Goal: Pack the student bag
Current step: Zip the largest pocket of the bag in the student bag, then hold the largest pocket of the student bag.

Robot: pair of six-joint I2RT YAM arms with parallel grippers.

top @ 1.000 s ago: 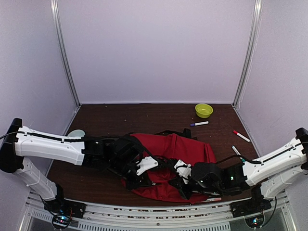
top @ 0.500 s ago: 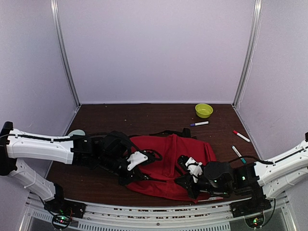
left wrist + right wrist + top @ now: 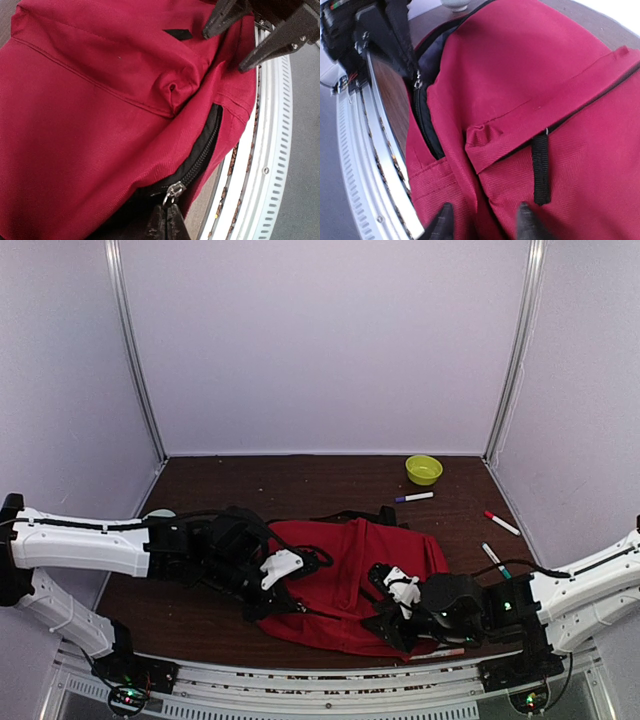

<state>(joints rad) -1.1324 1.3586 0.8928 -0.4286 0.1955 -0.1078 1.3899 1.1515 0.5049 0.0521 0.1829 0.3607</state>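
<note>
The student bag (image 3: 350,575) is a red backpack lying flat in the middle of the table, and its red fabric (image 3: 90,100) fills the left wrist view. My left gripper (image 3: 285,592) sits at the bag's near left edge, shut on the metal zipper pull (image 3: 172,192). The black zipper (image 3: 202,150) is partly open, showing dark lining. My right gripper (image 3: 388,612) is at the bag's near right side. It stands open, one fingertip either side of a fold of red fabric (image 3: 485,200), and grips nothing. A black strap tab (image 3: 540,170) hangs from the front pocket.
A yellow-green bowl (image 3: 423,469) stands at the back right. A blue-capped marker (image 3: 414,497) lies behind the bag, and a red marker (image 3: 502,523) and a green marker (image 3: 495,560) lie to the right of the bag. A pale round object (image 3: 158,515) lies behind the left arm. The metal rail (image 3: 270,165) runs along the near edge.
My right gripper has opened and let go of the bag's fabric. My left gripper has drawn the zipper pull to the left, and the right arm has shifted right.
</note>
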